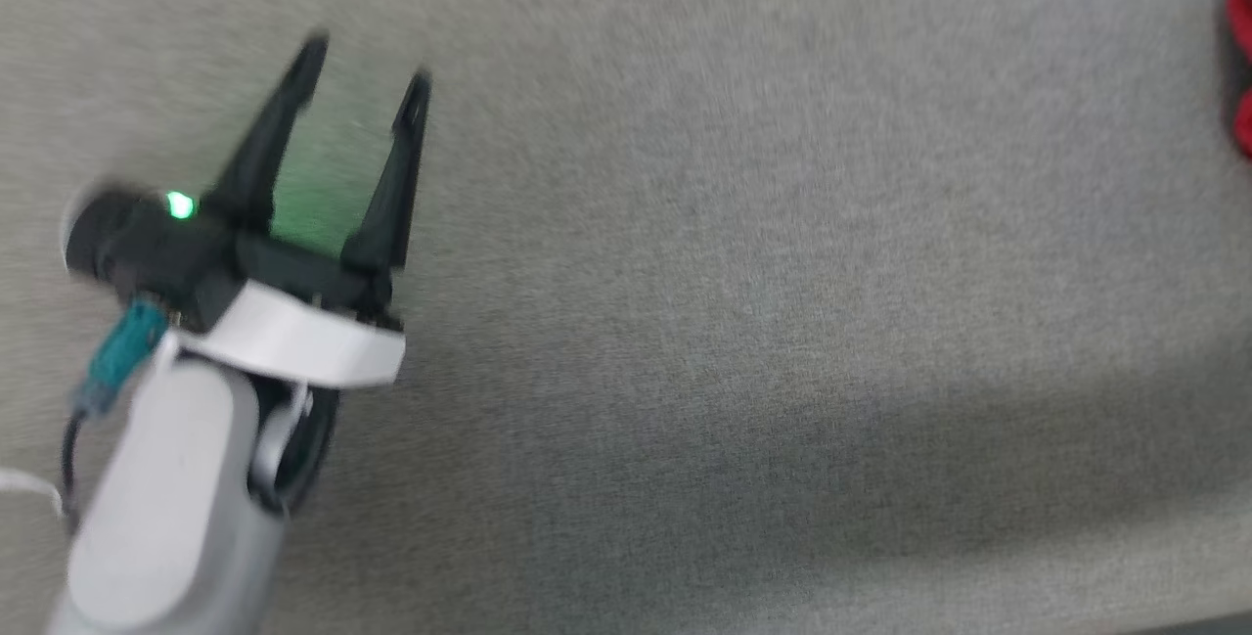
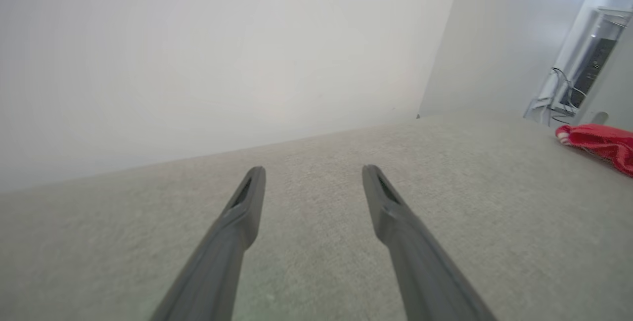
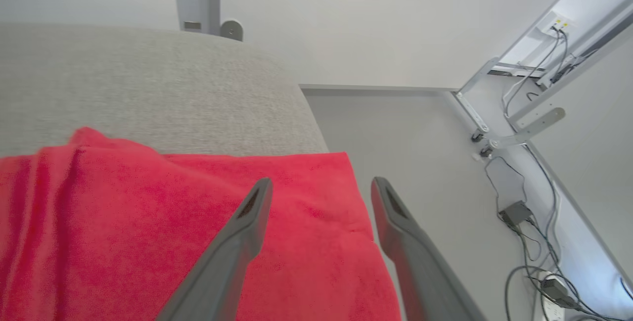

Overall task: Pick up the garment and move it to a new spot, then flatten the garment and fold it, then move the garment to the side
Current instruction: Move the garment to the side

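On my head view the left gripper [image 1: 367,63] sits at the upper left above the flat grey woven fabric surface [image 1: 743,322]. Its two long dark fingers are spread wide with nothing between them, and a small green light [image 1: 179,205] glows at its base. The picture is smeared, so I can't make out fine detail. At the far right edge I see two small patches of the soft bright red fabric garment [image 1: 1242,68], well apart from that gripper.

From the left wrist, the left gripper [image 2: 312,170] points along the grey surface [image 2: 316,261] toward a plain white wall [image 2: 198,54]. The garment [image 2: 601,145] lies far off to the right as a low red strip running out of the picture.

From the right wrist, the right gripper [image 3: 321,182] is also spread wide and grips nothing. It hangs over the garment [image 3: 148,222], which lies at the end of the grey surface [image 3: 148,78]. One straight red hem runs across that view and another runs along the surface's edge, meeting in a corner just beyond the fingertips. The cloth is rumpled at the left and cut off by the picture, so I cannot tell its long axis. Beyond the edge is a pale floor [image 3: 420,143] with dark cables [image 3: 524,222].
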You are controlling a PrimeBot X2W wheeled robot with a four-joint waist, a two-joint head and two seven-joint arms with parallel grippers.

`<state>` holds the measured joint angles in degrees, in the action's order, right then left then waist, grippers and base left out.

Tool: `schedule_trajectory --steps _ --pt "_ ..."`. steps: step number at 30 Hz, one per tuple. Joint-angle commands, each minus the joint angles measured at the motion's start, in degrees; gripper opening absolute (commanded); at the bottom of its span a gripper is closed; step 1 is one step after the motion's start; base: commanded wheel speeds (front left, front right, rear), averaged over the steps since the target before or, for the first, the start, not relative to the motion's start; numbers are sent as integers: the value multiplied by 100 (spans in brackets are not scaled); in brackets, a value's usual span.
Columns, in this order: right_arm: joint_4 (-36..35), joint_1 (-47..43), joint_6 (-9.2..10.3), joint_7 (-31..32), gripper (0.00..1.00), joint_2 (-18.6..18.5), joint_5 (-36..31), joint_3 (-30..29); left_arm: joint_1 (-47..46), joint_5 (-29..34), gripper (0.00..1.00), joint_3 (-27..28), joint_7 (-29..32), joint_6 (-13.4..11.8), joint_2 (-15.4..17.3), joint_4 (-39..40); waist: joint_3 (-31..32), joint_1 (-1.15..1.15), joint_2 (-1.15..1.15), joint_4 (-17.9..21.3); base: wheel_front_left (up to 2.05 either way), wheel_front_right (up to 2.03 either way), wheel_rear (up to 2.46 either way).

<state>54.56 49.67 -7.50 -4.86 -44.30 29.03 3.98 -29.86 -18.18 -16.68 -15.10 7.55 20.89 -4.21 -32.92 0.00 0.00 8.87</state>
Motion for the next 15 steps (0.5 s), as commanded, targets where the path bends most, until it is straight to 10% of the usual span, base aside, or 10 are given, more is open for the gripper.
schedule_trajectory --steps 1,15 --pt "-163 -283 3 -103 100 70 130 95 431 -142 100 228 -8 -15 -216 -55 718 0 0 -347 0 0 0" --pt "-1157 -1863 3 -635 100 1002 227 746 2192 -281 100 997 -9 -15 -888 -594 2130 0 0 -1016 0 0 0"
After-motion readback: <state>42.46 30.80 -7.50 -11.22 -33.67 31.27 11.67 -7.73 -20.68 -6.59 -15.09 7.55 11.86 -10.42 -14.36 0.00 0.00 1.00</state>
